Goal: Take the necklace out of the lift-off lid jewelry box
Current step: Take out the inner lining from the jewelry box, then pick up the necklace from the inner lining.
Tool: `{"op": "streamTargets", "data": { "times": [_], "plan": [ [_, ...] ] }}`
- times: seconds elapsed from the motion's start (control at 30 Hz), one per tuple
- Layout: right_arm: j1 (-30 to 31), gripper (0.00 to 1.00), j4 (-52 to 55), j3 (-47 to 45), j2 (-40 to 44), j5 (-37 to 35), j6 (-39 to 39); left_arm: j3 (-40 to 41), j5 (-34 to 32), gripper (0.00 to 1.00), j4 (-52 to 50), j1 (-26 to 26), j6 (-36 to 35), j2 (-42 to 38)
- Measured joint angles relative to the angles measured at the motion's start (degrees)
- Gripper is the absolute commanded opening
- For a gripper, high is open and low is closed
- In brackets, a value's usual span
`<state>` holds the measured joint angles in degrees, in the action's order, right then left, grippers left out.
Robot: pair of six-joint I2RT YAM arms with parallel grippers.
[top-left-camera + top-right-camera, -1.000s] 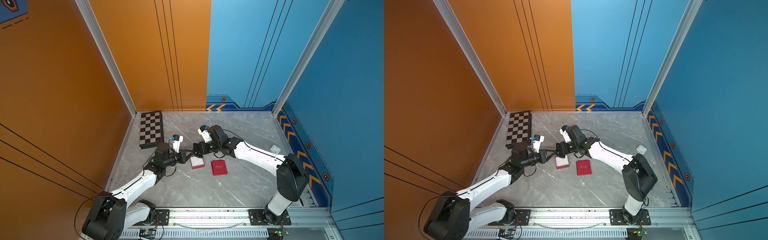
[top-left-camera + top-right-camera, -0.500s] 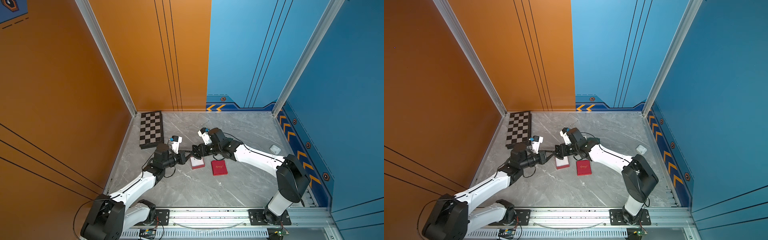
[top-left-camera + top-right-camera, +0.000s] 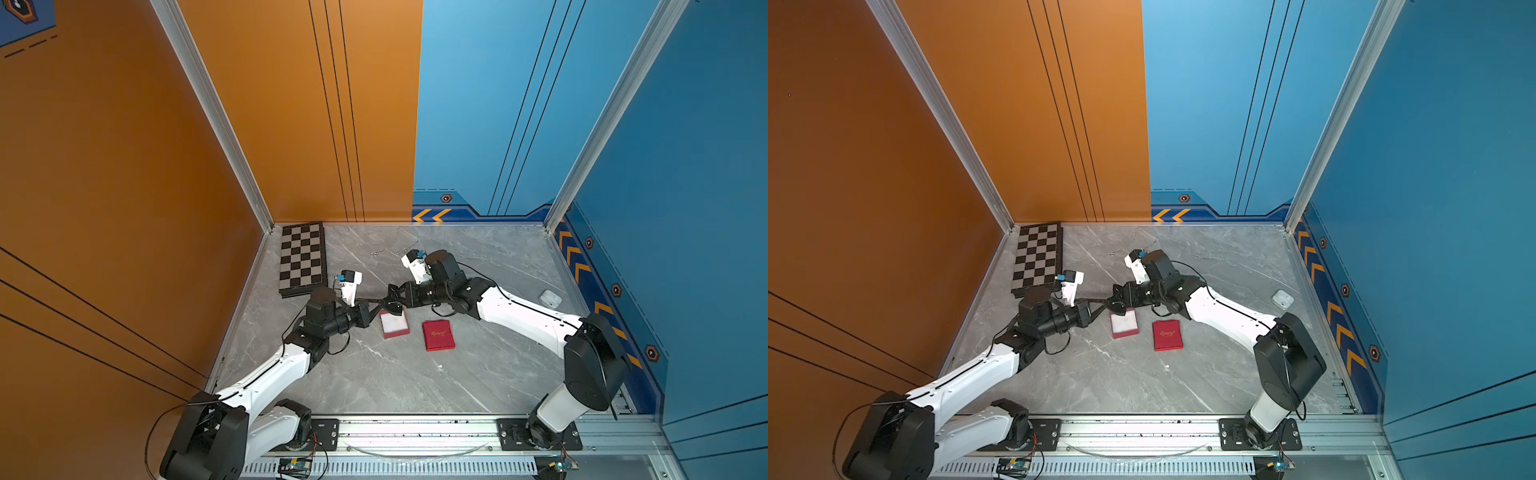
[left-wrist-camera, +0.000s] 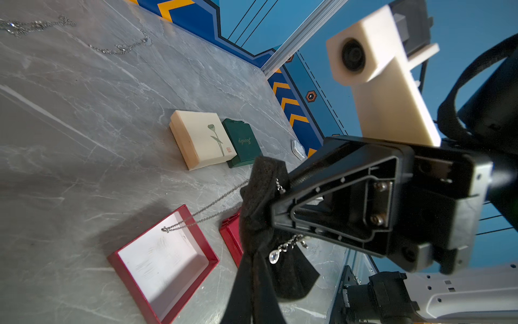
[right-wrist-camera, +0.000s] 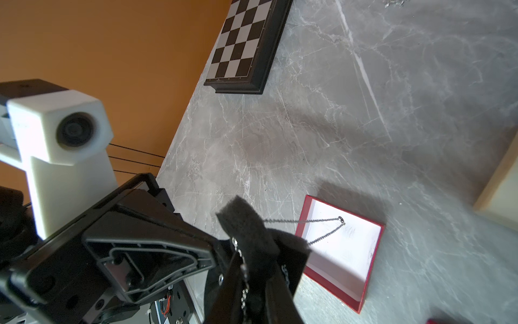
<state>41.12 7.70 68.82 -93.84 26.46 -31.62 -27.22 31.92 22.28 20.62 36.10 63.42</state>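
**Necklace pinched between both pincers over the open box**

Nearest, the red lid (image 3: 438, 336) lies flat on the grey bench (image 3: 374, 374), just beside the open red jewelry box (image 4: 131, 280). Above the box's far edge the left pincer (image 5: 246, 227) and right pincer (image 4: 262, 193) meet tip to tip, both clamped tight on the necklace (image 5: 308, 220). Its chain loop dangles over the white lining. Farther back lie loose chains (image 4: 123, 50) and a chessboard (image 3: 302, 259).

Left arm (image 3: 270, 374) and right arm (image 3: 523, 316) stretch in low, meeting tip to tip. The left pincer (image 3: 375, 305) is pinched tight on the necklace (image 5: 340, 219); the right pincer (image 3: 392, 296) pinches it too.
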Motion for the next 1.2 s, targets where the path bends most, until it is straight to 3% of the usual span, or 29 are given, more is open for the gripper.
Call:
{"op": "streamTargets", "data": {
  "times": [0.6, 0.87, 1.2],
  "plan": [
    [0.9, 0.34, 0.3, -0.9, -0.3, 1.9, -0.2, 0.2, -2.0, 0.00, -1.5, -0.6, -0.7, -1.6],
    [2.3, 0.37, 0.3, -0.9, -2.3, 1.9, -0.2, 0.3, -2.5, 0.00, -1.6, -0.7, -0.7, -2.4],
    [2.4, 0.17, 0.4, -0.9, -2.3, 2.0, -0.5, 0.7, -2.8, 0.00, -1.6, -0.7, -0.7, -2.4]
  ]
}}
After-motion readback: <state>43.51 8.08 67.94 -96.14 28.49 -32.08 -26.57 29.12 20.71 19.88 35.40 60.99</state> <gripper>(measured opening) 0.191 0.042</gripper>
